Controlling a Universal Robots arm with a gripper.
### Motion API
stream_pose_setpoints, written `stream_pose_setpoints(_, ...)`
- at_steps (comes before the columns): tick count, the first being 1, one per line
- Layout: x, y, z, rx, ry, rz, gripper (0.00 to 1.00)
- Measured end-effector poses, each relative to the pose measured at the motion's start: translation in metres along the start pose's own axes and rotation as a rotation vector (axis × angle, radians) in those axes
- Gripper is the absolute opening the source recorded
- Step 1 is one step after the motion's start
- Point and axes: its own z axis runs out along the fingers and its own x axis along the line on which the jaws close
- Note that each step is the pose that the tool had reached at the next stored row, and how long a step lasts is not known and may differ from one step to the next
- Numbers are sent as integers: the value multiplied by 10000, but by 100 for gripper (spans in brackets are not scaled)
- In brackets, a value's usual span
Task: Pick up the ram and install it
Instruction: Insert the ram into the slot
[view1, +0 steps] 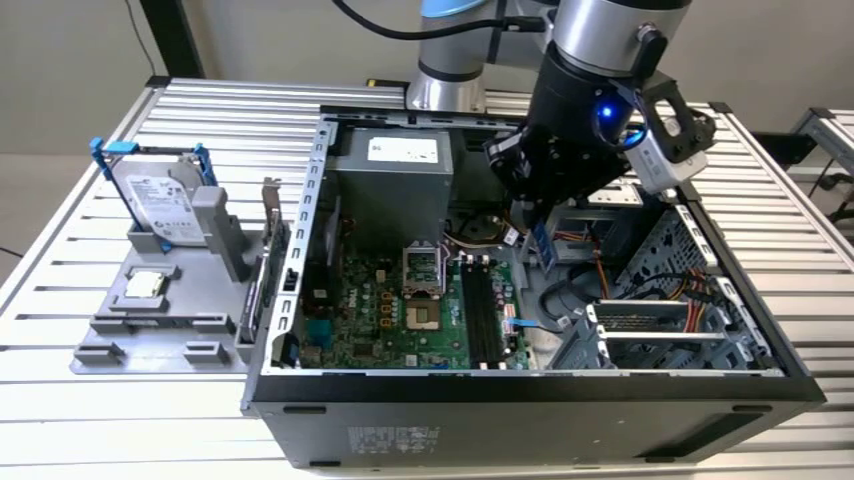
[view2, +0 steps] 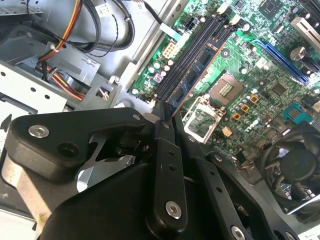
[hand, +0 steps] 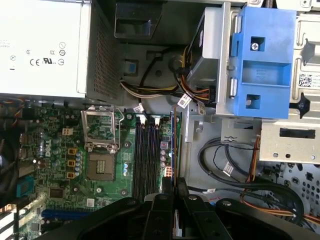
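Observation:
My gripper (view1: 534, 236) reaches down inside the open computer case (view1: 287, 300) and is shut on the ram (view1: 542, 248), a thin bluish stick held on edge. In the second wrist view the ram (view2: 197, 70) runs out from between the black fingers (view2: 162, 150), roughly parallel to the motherboard's black slots (view2: 187, 57). In the first wrist view the ram (hand: 173, 145) is a narrow edge-on line just beside the slots (hand: 147, 150), on the drive-cage side and above the green motherboard (hand: 60, 165). The slots (view1: 483, 315) hold nothing.
A silver power supply (view1: 394, 170) stands at the case's back. An open processor socket (hand: 101, 150) sits beside the slots. The blue drive cage (hand: 262, 60) and loose cables (hand: 225, 160) crowd the other side. Outside, a grey stand (view1: 147, 335) holds a hard drive (view1: 160, 205) and processor chip (view1: 144, 287).

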Motion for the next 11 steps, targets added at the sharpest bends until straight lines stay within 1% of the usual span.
stream_pose_setpoints(8,11,-1,42,1,1,0,0)
stream_pose_setpoints(11,12,-2,70,-2,0,7,0)
